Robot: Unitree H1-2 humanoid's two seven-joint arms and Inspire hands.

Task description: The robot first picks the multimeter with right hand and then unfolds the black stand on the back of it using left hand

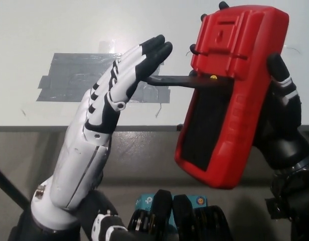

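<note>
My black right hand (282,118) is shut on the red multimeter (227,90), holding it up with its back toward the camera at the right of the head view. The black stand (182,80) sticks out to the left from the meter's back, swung away from the case. My white left hand (122,83) is raised beside it with fingers straight and apart, its dark fingertips (157,47) lying against the free end of the stand. The stand's tip is hidden behind those fingers.
A white table (54,25) lies below, with a patch of grey tape (74,78) left of centre. The table's front edge (24,128) runs across the middle of the picture, with grey floor nearer me.
</note>
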